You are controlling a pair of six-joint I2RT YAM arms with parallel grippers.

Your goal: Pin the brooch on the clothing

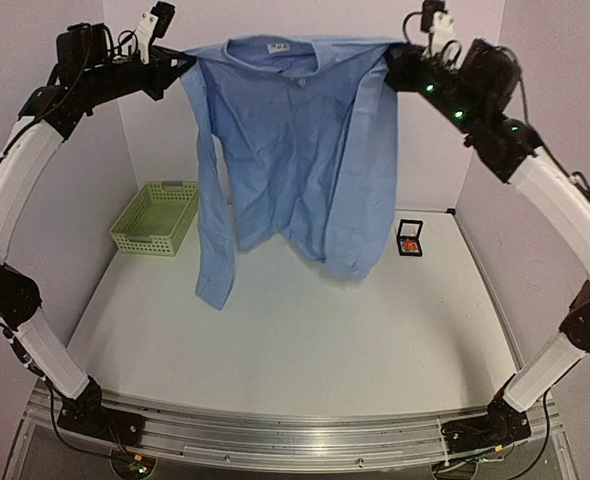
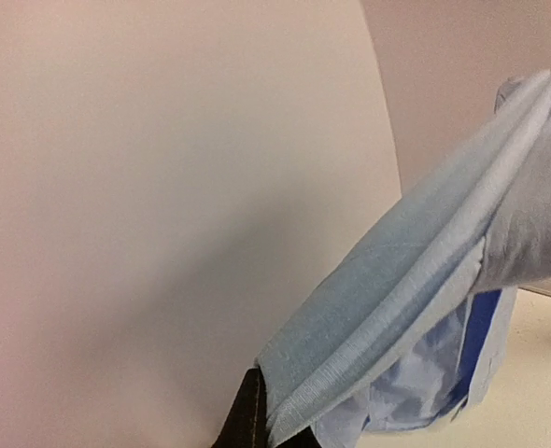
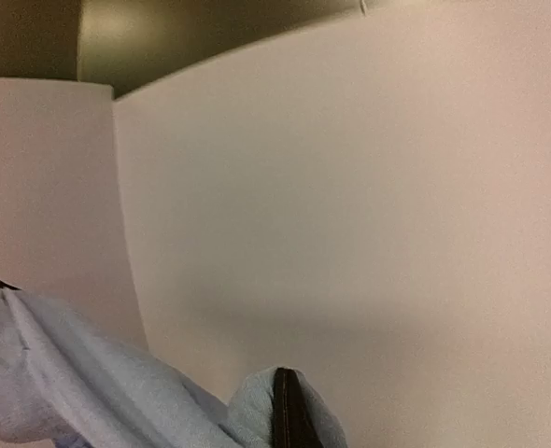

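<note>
left end effector [image 1: 189,62] | right end effector [image 1: 391,53] | both pinching shirt [image 1: 295,140] shoulders | brooch [image 1: 410,243] well below

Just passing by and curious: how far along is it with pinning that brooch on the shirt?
Done: the shirt is raised and hangs spread out. In hand: the left gripper and right gripper each clamp one shoulder. To do: the brooch sits in its box on the table, not yet pinned on.

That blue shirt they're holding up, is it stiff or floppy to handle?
Probably floppy: the shirt hangs limp from the left gripper and right gripper, sleeves dangling. Likely light, since two pinches at the shoulders hold it up.
</note>
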